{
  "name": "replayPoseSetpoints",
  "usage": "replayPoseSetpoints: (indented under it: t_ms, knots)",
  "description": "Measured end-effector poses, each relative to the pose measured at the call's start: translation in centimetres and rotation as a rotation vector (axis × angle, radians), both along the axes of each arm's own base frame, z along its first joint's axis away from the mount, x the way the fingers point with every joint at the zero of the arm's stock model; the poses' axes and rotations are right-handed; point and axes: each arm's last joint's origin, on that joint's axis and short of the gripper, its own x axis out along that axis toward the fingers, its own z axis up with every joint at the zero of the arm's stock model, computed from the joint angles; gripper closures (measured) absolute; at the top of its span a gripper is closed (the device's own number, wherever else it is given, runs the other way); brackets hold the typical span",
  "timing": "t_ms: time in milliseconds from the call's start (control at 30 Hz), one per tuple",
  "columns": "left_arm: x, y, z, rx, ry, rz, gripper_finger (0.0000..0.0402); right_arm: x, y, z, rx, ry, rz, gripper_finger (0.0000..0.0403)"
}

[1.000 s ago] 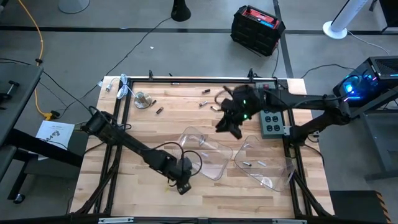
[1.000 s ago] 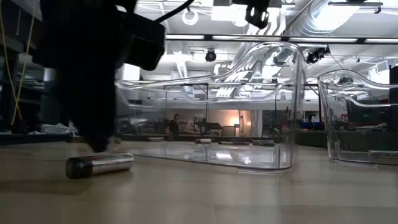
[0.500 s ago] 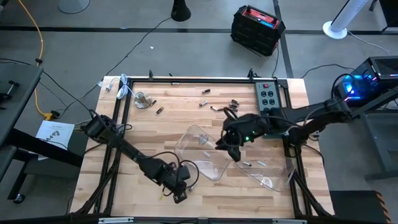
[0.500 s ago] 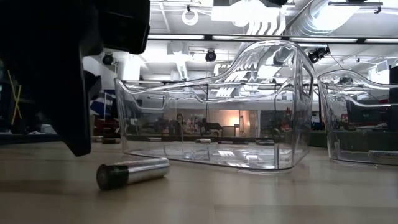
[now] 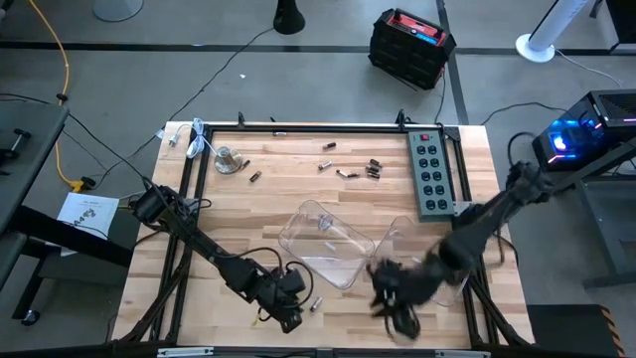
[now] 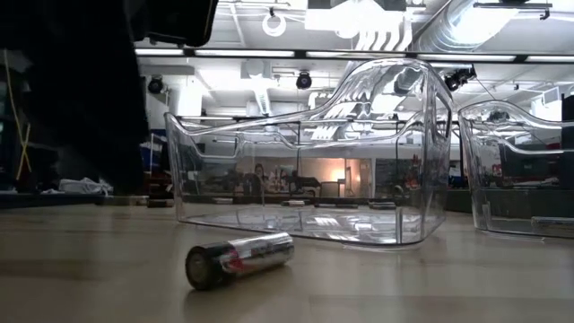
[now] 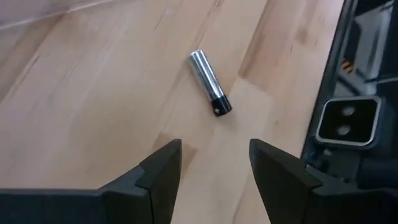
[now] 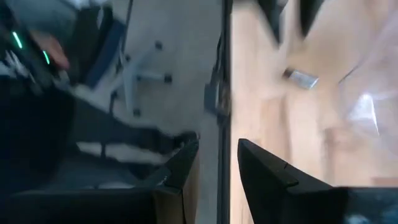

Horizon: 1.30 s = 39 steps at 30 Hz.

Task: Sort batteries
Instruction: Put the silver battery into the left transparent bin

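A silvery battery with a dark end (image 7: 209,83) lies free on the wood near the table's near edge (image 5: 316,303) (image 6: 239,259). My left gripper (image 7: 214,162) is open just short of it, low over the table (image 5: 283,313). My right gripper (image 8: 217,168) is open and blurred, near the near edge right of the battery (image 5: 397,303). The left clear tray (image 5: 323,244) holds one battery (image 5: 324,224). The right clear tray (image 5: 427,261) is partly hidden by the right arm. Several more batteries (image 5: 343,171) lie loose toward the far edge.
A grey power strip (image 5: 429,174) lies along the right side toward the far edge. A white cable and a small metal object (image 5: 227,159) sit in the far left corner. The black frame rail (image 7: 348,68) runs along the near edge. The left arm (image 6: 90,90) looms dark in the low view.
My right gripper has swung from the far middle of the table, beside the power strip, over the trays toward the near edge. My left gripper has drawn back toward the near edge. The battery beside it has rolled along the table toward the right.
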Motion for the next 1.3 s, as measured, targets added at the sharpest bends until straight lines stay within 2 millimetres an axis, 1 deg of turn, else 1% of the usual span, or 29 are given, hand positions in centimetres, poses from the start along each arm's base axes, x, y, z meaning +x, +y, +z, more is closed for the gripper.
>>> replayPoseSetpoints:
  t_ms: [100, 200, 333, 433, 533, 667, 767, 867, 967, 1067, 1167, 1300]
  knots:
    - [0.4, 0.1, 0.2, -0.033, -0.024, 0.033, 0.0218, 0.0, 2.7, -2.4, -0.035, 0.043, 0.057, 0.0302]
    - [0.8, 0.0, 0.5, -0.062, -0.066, 0.038, 0.0218, 0.3, 4.5, -4.9, -0.060, 0.105, 0.101, 0.0302]
    - [1.4, 0.0, 1.0, -0.093, -0.122, 0.037, 0.0218, 0.7, 5.6, -7.4, -0.079, 0.185, 0.157, 0.0302]
    - [2.5, -0.5, 1.3, -0.082, -0.128, 0.026, 0.0224, 0.7, 6.0, -8.2, -0.089, 0.209, 0.192, 0.0302]
    - [4.2, -1.6, 1.2, -0.047, -0.131, -0.015, 0.0236, 0.2, 5.8, -7.9, -0.112, 0.222, 0.216, 0.0302]
    - [7.0, -2.8, 0.5, 0.011, -0.099, -0.051, 0.0249, -0.7, 4.8, -7.0, -0.145, 0.268, 0.204, 0.0302]
    - [8.7, -2.9, 0.0, 0.057, -0.024, -0.037, 0.0252, -1.5, 4.3, -6.1, -0.150, 0.286, 0.181, 0.0302]
    - [9.9, -2.7, 0.4, 0.118, 0.040, -0.033, 0.0253, -2.1, 3.9, -5.1, -0.147, 0.259, 0.150, 0.0302]
    - [10.2, -2.5, 1.6, 0.204, 0.102, -0.020, 0.0253, -2.7, 3.9, -4.4, -0.149, 0.237, 0.119, 0.0302]
    - [9.4, -2.6, 2.4, 0.289, 0.152, 0.016, 0.0253, -3.1, 3.8, -3.9, -0.148, 0.227, 0.096, 0.0302]
    - [8.6, -3.0, 2.3, 0.319, 0.188, 0.045, 0.0253, -3.3, 3.8, -3.9, -0.156, 0.226, 0.076, 0.0302]
    - [8.3, -3.7, 1.0, 0.307, 0.216, 0.061, 0.0253, -3.3, 3.8, -3.9, -0.162, 0.223, 0.073, 0.0302]
